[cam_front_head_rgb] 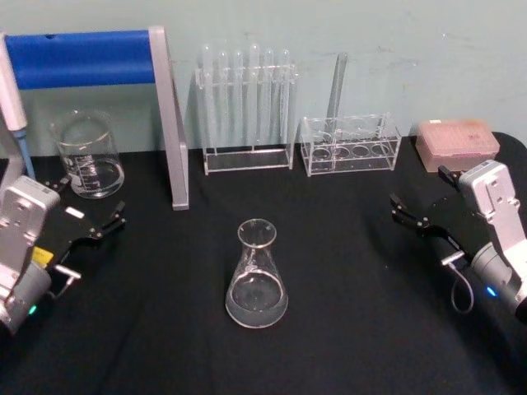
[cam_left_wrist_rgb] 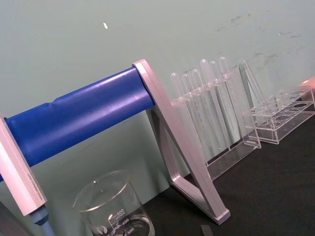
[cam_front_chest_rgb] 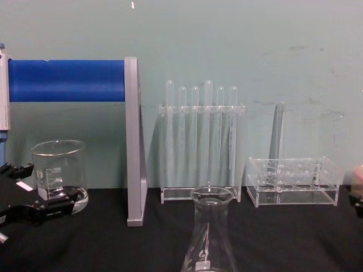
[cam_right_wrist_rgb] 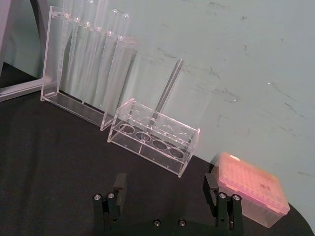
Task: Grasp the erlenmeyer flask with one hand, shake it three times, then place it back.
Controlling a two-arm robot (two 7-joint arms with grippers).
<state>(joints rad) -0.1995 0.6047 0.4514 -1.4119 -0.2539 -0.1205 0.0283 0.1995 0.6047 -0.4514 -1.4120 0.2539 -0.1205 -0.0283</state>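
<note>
The left gripper (cam_front_head_rgb: 89, 200) lies low over the black-draped bench (cam_front_head_rgb: 346, 329) at its left edge, its silver wrist angled forward and its black fingers spread open on nothing. The right gripper (cam_front_head_rgb: 418, 189) mirrors it at the right edge, its fingers likewise parted and empty, and the right wrist view shows the gap between them (cam_right_wrist_rgb: 165, 184). The one erlenmeyer flask (cam_front_head_rgb: 257, 276) stands upright on the bench between the two sets of fingers, well apart from both and a little nearer the robot's body. It is clear glass, with a wide round base tapering to a narrow neck and a flared rim. One cylindrical glass beaker (cam_front_head_rgb: 86, 156) with white printed marks stands just beyond the left fingers. Behind the flask, a tall clear plastic rack (cam_front_chest_rgb: 201, 195) holds six round-topped test tubes (cam_front_chest_rgb: 208, 130) upright. Beside it, a low clear rack (cam_front_head_rgb: 350, 146) with round holes carries a single thin tube (cam_front_head_rgb: 337, 86). One pinkish translucent box (cam_front_head_rgb: 457, 141) sits just beyond the right fingers. A smooth blue bar (cam_front_head_rgb: 82, 59) spans a flat grey frame (cam_front_head_rgb: 171, 123) above the beaker.
</note>
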